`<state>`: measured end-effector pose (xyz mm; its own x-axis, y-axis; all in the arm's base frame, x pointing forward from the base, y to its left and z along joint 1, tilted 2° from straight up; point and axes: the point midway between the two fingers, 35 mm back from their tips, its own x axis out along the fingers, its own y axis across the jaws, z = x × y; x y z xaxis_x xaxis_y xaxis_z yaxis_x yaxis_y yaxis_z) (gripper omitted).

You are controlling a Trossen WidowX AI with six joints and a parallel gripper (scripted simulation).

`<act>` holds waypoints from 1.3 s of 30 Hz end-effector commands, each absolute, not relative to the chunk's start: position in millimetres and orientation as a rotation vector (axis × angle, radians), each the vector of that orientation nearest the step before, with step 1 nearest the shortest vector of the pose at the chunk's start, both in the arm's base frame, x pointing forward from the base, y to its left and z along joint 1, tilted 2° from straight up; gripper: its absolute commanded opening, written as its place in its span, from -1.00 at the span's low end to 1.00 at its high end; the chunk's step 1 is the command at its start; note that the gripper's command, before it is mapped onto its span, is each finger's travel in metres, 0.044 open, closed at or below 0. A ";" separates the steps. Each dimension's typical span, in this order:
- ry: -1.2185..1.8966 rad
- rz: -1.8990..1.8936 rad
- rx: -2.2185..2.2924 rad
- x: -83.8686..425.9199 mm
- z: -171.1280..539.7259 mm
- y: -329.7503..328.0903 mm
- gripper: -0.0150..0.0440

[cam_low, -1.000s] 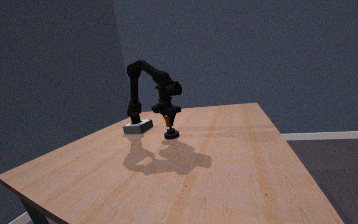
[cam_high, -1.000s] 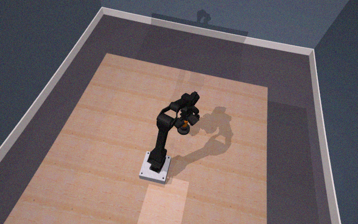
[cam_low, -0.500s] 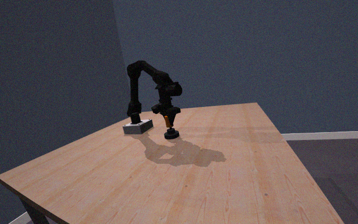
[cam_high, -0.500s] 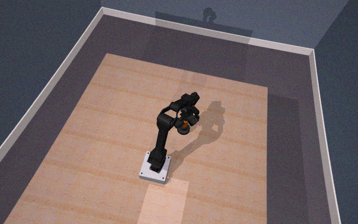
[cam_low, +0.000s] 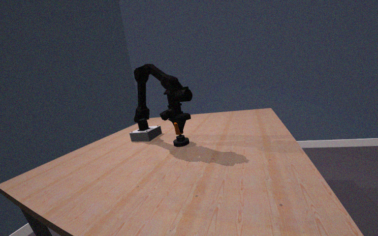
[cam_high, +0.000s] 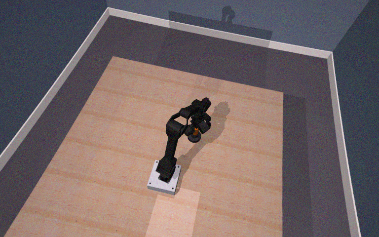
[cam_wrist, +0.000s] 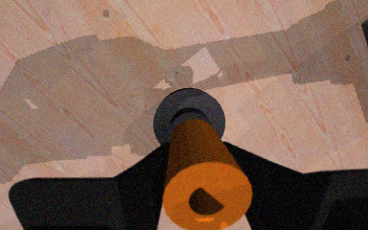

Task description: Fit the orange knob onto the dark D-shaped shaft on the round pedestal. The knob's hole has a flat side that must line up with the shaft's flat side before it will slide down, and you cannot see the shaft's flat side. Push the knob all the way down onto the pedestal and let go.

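One black parallel-jaw gripper (cam_high: pixel 196 129) (cam_low: pixel 177 128) (cam_wrist: pixel 195 147), clamped on knob | orange cylindrical knob (cam_high: pixel 196 132) (cam_low: pixel 177 129) (cam_wrist: pixel 206 192), slightly tilted, D-hole uppermost | dark round stepped pedestal (cam_high: pixel 194 138) (cam_low: pixel 181 142) (cam_wrist: pixel 163 117) beneath, gap between | likely next: align above shaft, turn, lower

- The round pedestal (cam_high: pixel 194 138) (cam_low: pixel 181 142) (cam_wrist: pixel 164 115): dark slate grey, nearly black outside.
- The knob (cam_high: pixel 196 132) (cam_low: pixel 177 129) (cam_wrist: pixel 198 146) above the pedestal: orange, brightest on its end face, brownish along the side; its hole dark brown.
- The gripper (cam_high: pixel 196 130) (cam_low: pixel 179 130) (cam_wrist: pixel 195 147) above the pedestal and the arm (cam_high: pixel 170 148) (cam_low: pixel 141 94): black.
- The base plate (cam_high: pixel 153 182) (cam_low: pixel 139 136), apart from the pedestal: whitish top dotted dark near the corners, grey sides.
- The table top (cam_high: pixel 83 139) (cam_low: pixel 167 194) (cam_wrist: pixel 268 110) under the pedestal: pinkish tan, with browner bands, reddish grain, dark knots.
- The shadow (cam_high: pixel 215 131) (cam_low: pixel 211 154) (cam_wrist: pixel 72 96) beside the pedestal: greyish brown.
- Well beyond the pedestal: slate-blue walls (cam_high: pixel 41 56) (cam_low: pixel 250 55), off-white skirting (cam_high: pixel 217 34) (cam_low: pixel 334 142), purplish-grey floor (cam_high: pixel 321 139) (cam_low: pixel 342 166).
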<state>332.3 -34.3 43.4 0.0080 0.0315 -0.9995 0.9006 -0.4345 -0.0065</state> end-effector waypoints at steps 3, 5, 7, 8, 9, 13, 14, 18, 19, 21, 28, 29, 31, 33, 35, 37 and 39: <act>0.980 -1.521 1.559 331.9 43.1 -34.7 -0.49; 0.992 -1.508 1.547 331.9 42.8 -34.7 -0.49; 0.994 -1.505 1.544 331.9 42.7 -34.7 -0.49; 0.992 -1.507 1.546 332.2 42.8 -34.7 -0.49; 0.988 -1.512 1.551 332.9 42.9 -34.7 -0.49; 0.986 -1.514 1.553 334.2 42.2 -34.7 -0.49; 0.986 -1.514 1.553 334.4 41.9 -34.7 -0.49; 0.986 -1.514 1.553 334.9 36.9 -34.7 -0.49; 0.986 -1.514 1.553 334.8 36.4 -34.7 -0.49; 0.986 -1.514 1.553 334.6 35.2 -34.6 -0.49; 0.986 -1.514 1.553 333.7 29.4 -33.9 -0.49; 0.986 -1.514 1.553 333.7 28.6 -33.9 -0.49; 0.986 -1.514 1.553 333.5 27.5 -33.8 -0.49; 0.991 -1.513 1.550 333.2 29.2 -33.7 -0.49; 0.991 -1.513 1.550 333.2 29.2 -33.7 -0.49; 0.991 -1.513 1.550 333.2 29.2 -33.7 -0.49; 0.991 -1.513 1.550 333.2 29.2 -33.7 -0.49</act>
